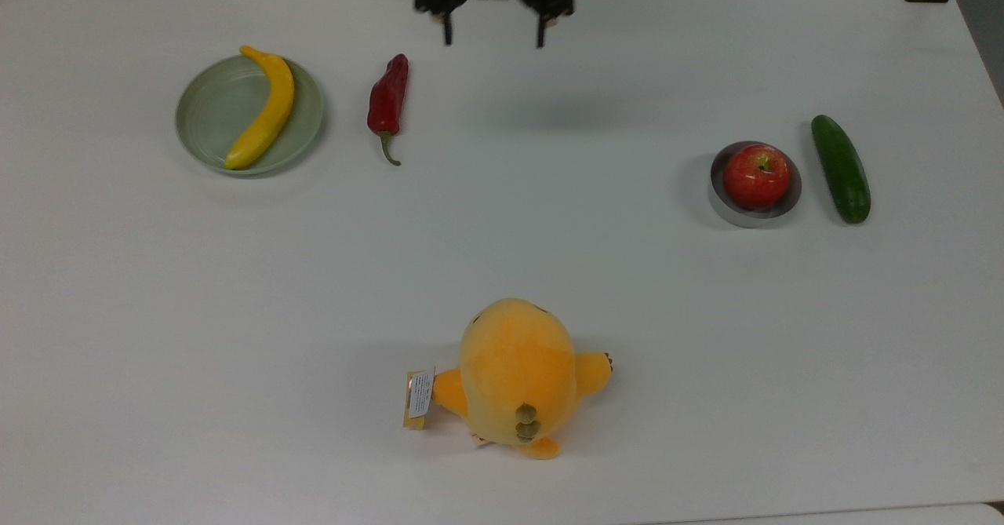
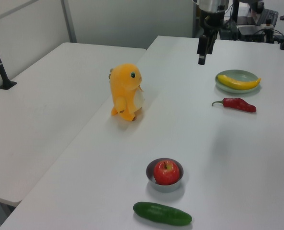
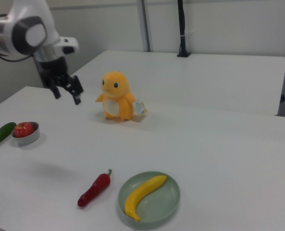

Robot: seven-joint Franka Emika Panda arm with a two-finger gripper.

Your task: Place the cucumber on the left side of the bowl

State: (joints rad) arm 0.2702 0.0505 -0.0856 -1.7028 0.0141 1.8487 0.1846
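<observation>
Fingers [image 1: 448, 30] spread, your gripper [image 1: 492, 37] grips nothing; cucumber [image 1: 841, 168] lies at the bowl's [image 1: 718, 195] three o'clock.

White table [image 1: 235, 289], second white table [image 2: 41, 96] beside it — pale wall panels [image 3: 219, 24], black pole [image 3: 181, 29]

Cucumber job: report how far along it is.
Looks done: the cucumber lies on the table beside the bowl, on the top view's right, with a small gap. In hand: nothing; the gripper is open and empty, far from both. Nothing obvious left.
</observation>
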